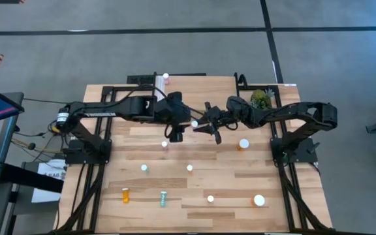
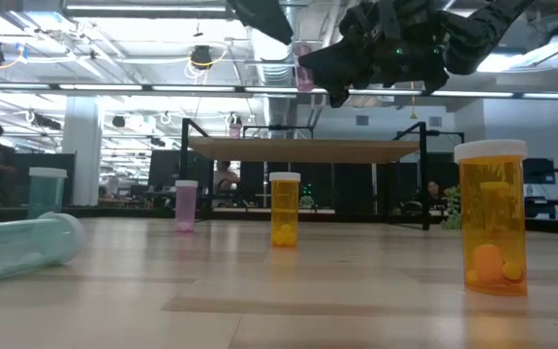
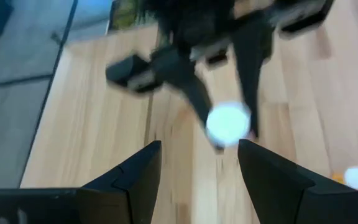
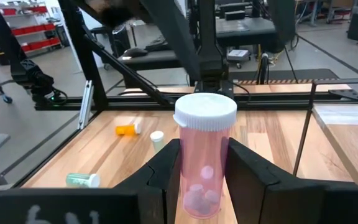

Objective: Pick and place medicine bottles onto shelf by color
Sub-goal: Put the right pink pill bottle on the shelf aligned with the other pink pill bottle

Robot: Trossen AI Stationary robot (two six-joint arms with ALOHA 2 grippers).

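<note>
My right gripper point(image 4: 204, 150) is shut on a pink medicine bottle point(image 4: 204, 158) with a white cap and carries it high over the middle of the table point(image 1: 194, 123). In the low view this bottle point(image 2: 303, 68) hangs above the level of the shelf point(image 2: 308, 150). My left gripper point(image 3: 199, 163) stands open and empty just to the bottle's left point(image 1: 177, 132), pointing at it on a downward slant. The shelf point(image 1: 194, 88) stands at the table's far edge, with one bottle point(image 1: 166, 77) on it. My right gripper pinches the pink bottle's body point(image 4: 188, 163) between its two fingers point(image 4: 166, 168), on opposite sides below the white cap point(image 4: 205, 112). The fingers lie level and come from the table's right. The bottle stands upright, lifted clear of the table.
Other bottles stand or lie on the near half of the table: a pink one point(image 1: 164, 145), a wide orange one point(image 1: 243, 144), an orange one lying point(image 1: 125, 194), a teal one lying point(image 1: 163, 199) and several more. A small green plant point(image 1: 260, 98) sits at the far right.
</note>
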